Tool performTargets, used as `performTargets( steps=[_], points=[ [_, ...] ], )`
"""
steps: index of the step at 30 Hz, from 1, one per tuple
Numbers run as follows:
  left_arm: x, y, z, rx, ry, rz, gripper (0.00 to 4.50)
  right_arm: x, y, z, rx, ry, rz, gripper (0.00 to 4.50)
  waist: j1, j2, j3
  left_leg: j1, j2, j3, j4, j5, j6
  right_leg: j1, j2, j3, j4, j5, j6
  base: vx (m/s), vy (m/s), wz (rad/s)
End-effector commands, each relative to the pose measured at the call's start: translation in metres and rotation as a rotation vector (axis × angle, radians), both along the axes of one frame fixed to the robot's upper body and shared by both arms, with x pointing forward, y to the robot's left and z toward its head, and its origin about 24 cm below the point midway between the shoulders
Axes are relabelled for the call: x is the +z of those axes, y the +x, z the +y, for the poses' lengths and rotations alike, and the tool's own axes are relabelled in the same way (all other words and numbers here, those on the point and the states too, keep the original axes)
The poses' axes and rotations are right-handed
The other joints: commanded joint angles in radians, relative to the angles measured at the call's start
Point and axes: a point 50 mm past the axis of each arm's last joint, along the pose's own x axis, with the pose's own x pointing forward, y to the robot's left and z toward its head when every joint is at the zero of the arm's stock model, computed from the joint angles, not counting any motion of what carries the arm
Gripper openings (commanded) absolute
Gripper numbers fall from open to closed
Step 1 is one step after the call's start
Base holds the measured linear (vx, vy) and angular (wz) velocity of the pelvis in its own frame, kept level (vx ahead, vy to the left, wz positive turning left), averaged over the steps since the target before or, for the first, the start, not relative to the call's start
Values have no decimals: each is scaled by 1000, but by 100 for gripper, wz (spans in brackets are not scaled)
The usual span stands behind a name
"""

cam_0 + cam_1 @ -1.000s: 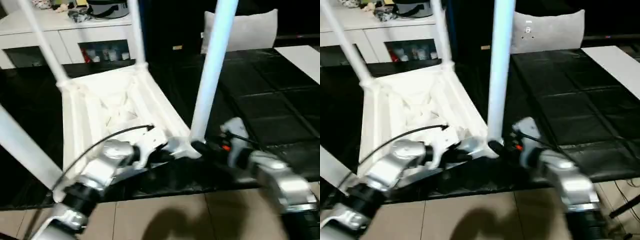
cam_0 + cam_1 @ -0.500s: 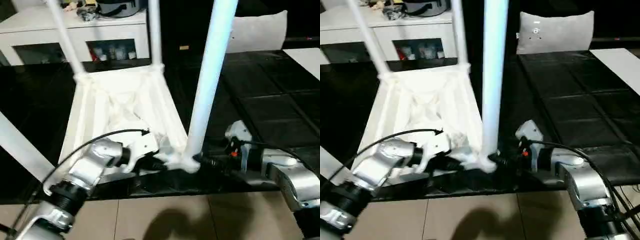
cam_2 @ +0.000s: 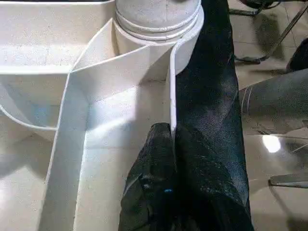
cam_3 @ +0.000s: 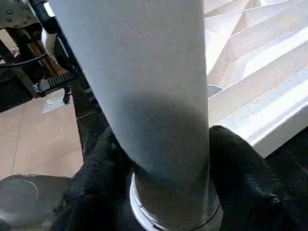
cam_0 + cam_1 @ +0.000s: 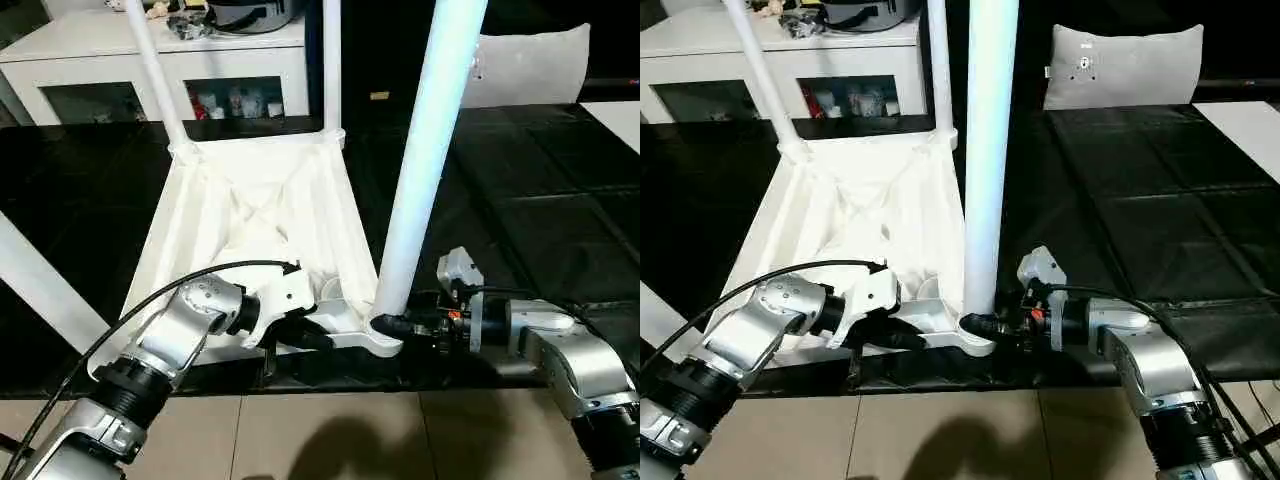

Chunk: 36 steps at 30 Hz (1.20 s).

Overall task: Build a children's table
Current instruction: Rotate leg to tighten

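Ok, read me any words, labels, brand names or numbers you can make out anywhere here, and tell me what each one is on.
None can be read.
grey cushion: a small round mark, too small to read.
items behind the cabinet's glass doors: too small and blurred to read.

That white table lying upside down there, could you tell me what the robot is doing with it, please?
The robot is assembling the children's table, which lies upside down on a black surface. Its right claw wraps the base of the near right leg, where that leg enters its corner socket. Its left claw is shut on the thin rim of the tabletop beside that corner. The two far legs stand in their sockets.
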Motion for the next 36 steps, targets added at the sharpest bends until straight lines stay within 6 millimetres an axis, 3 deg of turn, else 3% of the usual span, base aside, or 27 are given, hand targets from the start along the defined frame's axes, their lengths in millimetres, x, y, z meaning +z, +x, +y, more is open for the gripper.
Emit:
performTargets(
  steps=[1,4,5,7,8,11,14,15,19,22,25,28,34,36],
  points=[
    [0,-1,-3,-39,24,-3,0,4,2,1,9,6,-9,234,-2,-17,-61,-8,22,5,-64,-131,74,60,-57,50,-62,-310,-152,0,0,0],
    [0,-1,-3,-38,22,-1,0,3,2,3,6,12,1,215,-2,-18,-62,-8,22,5,-64,-126,75,60,-56,50,-62,-308,-150,0,0,0],
    [0,-1,-3,-33,18,-1,0,2,1,5,-2,10,3,213,-2,-12,-62,-8,22,4,-63,-127,74,60,-56,50,-62,-309,-151,0,0,0],
    [0,-1,-4,-25,13,-2,0,2,1,7,-18,1,2,211,-3,-15,-61,-8,21,4,-64,-133,71,61,-56,50,-64,-318,-146,0,0,0],
    [0,0,-6,-5,8,0,0,1,3,10,-63,-11,1,209,-4,-9,-60,-8,21,4,-65,-140,66,59,-56,50,-65,-328,-143,0,0,0],
    [1,2,-10,54,-2,-12,0,0,7,16,-152,-20,3,207,-8,-11,-57,-6,19,3,-68,-159,49,59,-55,48,-71,-363,-130,0,0,0],
    [3,10,-20,192,-54,-22,0,-2,13,27,-290,-26,1,206,-25,-11,-52,-4,14,2,-72,-207,26,57,-54,43,-82,-445,-98,0,0,0],
    [4,11,-22,219,-61,-29,0,-3,15,28,-331,-29,12,205,-29,-7,-53,-5,14,1,-72,-209,24,58,-54,42,-82,-449,-94,0,0,0],
    [4,17,-32,324,-95,-42,0,-8,23,32,-479,-36,35,205,-52,-10,-54,-9,7,0,-71,-202,23,59,-51,39,-85,-434,-84,0,0,0],
    [3,15,-34,298,-88,-48,0,-6,21,34,-471,-13,-9,274,-56,-10,-58,-12,7,0,-68,-179,41,60,-52,40,-85,-414,-79,0,0,0],
    [3,14,-32,275,-76,-67,0,-5,19,31,-456,-3,-4,280,-52,-7,-62,-12,10,1,-66,-137,56,60,-50,44,-75,-332,-104,0,0,0],
    [2,12,-24,238,-58,-80,0,-1,15,19,-423,4,-29,320,-48,-5,-62,-13,14,1,-65,-129,63,64,-50,46,-66,-265,-131,0,0,0],
    [1,9,-19,205,-42,-74,0,0,12,5,-391,-23,-59,364,-49,-7,-57,-10,14,4,-68,-170,60,63,-53,45,-74,-338,-125,0,0,0],
    [-1,3,-12,126,-21,-58,0,2,8,-11,-350,-44,-84,389,-46,-9,-56,-9,14,3,-68,-177,63,62,-54,46,-78,-365,-111,0,0,0]
  ],
)
